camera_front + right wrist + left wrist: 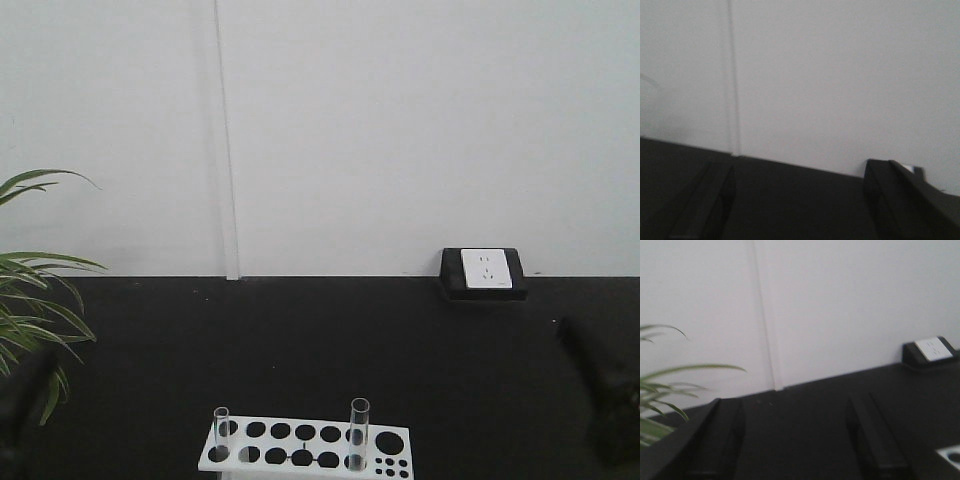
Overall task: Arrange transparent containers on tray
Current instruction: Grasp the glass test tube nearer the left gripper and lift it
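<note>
Two clear test tubes stand upright in a white holed rack (300,445) at the bottom middle of the front view: one (221,432) at its left end, the other (359,430) toward its right. My left gripper (794,407) is open with only the black table between its fingers; a corner of the rack (951,455) shows at its lower right. My right gripper (797,169) is open too, facing the wall with nothing between its fingers. In the front view the right arm (598,372) is a dark shape well right of the rack.
A green plant (30,300) leans in at the left edge, close to the left arm. A black box with a white socket plate (485,270) sits against the white wall at the back right. The table top is black.
</note>
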Available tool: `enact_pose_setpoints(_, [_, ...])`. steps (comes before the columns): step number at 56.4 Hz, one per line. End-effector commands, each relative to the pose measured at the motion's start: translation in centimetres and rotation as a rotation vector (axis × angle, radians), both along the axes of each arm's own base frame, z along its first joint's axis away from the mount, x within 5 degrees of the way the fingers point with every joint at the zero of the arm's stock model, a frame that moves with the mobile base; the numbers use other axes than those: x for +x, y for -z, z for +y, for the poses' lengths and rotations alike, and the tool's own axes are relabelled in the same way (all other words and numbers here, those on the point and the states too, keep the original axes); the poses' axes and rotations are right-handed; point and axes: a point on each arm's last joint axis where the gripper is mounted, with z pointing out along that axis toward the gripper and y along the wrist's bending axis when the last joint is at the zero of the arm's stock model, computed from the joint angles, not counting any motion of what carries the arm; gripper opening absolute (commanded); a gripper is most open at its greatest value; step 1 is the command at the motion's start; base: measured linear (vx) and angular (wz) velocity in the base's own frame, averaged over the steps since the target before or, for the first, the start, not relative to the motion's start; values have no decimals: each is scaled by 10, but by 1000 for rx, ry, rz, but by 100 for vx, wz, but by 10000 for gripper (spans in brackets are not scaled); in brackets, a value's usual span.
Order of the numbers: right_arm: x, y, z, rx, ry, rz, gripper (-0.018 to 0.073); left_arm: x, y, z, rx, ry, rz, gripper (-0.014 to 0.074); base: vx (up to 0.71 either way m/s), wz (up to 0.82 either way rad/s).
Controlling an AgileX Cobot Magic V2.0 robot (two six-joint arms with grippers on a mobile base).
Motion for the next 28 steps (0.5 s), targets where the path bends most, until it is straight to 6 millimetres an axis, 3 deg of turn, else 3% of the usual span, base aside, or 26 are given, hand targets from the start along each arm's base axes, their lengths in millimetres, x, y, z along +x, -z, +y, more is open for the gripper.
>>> enact_pose_setpoints(1, [-7,12,18,4,-163,-56,566,-11,10,-13,-32,133,-76,554,0,0])
enact_pose_setpoints(10, [-6,43,38,-3,-300,20,566,-18,38,-28,7,303,-58,554,0,0])
enact_pose_setpoints(28, [24,61,56,95,-409,16,566,26,64,-43,-109,391,-5,554,0,0])
